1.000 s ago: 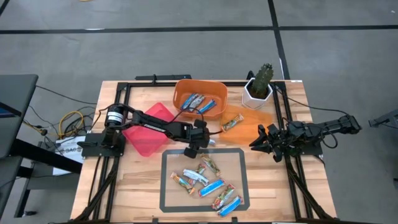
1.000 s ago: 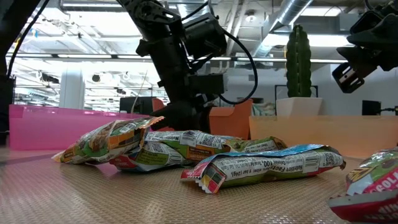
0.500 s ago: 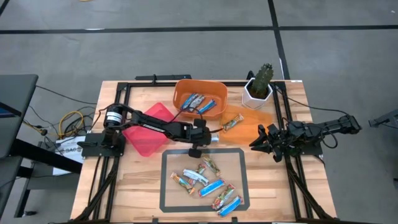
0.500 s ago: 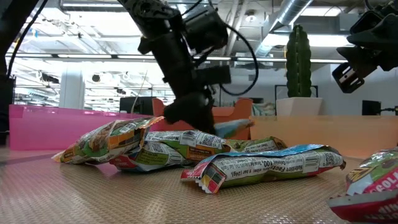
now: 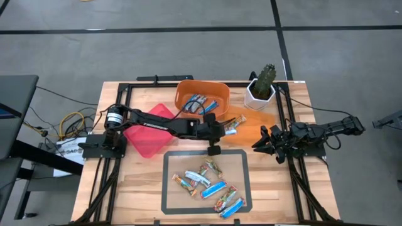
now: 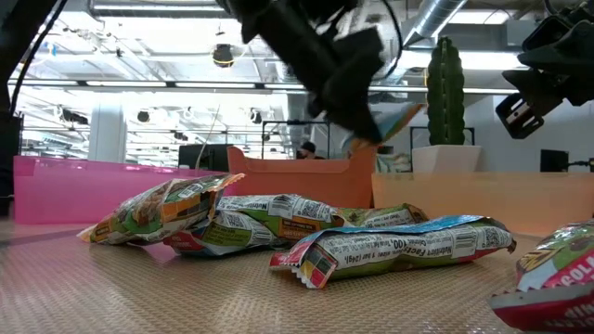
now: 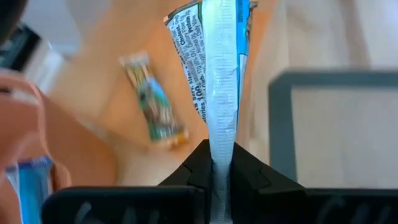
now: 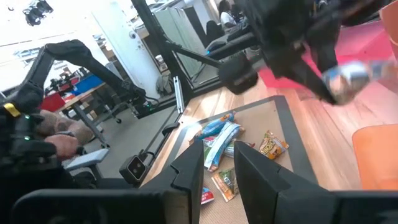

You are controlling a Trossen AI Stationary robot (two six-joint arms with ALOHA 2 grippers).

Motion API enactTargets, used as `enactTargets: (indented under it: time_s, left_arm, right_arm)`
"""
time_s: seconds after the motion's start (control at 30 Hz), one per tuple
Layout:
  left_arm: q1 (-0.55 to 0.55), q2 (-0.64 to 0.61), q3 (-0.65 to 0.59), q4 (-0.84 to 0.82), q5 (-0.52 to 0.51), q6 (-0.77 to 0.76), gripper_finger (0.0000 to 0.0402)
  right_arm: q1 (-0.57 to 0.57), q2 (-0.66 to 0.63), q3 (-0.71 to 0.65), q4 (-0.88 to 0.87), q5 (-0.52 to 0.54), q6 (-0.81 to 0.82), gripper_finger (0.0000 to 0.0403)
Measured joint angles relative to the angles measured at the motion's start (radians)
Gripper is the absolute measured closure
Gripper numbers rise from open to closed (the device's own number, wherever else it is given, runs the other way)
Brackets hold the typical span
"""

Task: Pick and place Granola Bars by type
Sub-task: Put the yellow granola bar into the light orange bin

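Observation:
My left gripper (image 5: 220,130) hangs above the mat's far edge, shut on a blue and white granola bar (image 7: 219,74), which also shows high up in the low view (image 6: 394,119). Several more granola bars (image 5: 210,184) lie on the grey-bordered mat (image 5: 167,188). Blue bars lie in the orange bin (image 5: 188,88). One multicoloured bar (image 5: 233,124) lies on the light orange tray (image 5: 254,119). My right gripper (image 5: 259,143) waits open at the table's right side. My left gripper pinches one end of the blue and white bar (image 7: 219,146) between its two fingertips, by the wrapper's flat seam. The fingers slant down toward the table's right side. The bar sticks out ahead of them, lifted clear of the table.
A pink bin (image 5: 151,129) sits under the left arm. A cactus in a white pot (image 5: 262,88) stands at the far right corner. A black frame (image 5: 129,88) runs along the table's edges.
My left gripper has taken the blue and white bar off the mat's far edge and risen with it. It has gone toward the table's right and far edges and rolled at the wrist. The bar now hangs clear near the light orange tray.

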Motion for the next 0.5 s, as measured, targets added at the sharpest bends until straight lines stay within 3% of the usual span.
enactTargets:
  time_s: [0.23,0.5]
  left_arm:
    - [0.0,0.0,0.121,0.013,-0.013,0.0,0.0379]
    - [0.0,-0.001,0.132,0.097,-0.029,-0.072,0.038]
  right_arm:
    - [0.0,0.0,0.0,0.0,0.0,0.0,0.0321]
    - [0.0,0.0,0.0,0.0,0.0,0.0,0.0321]
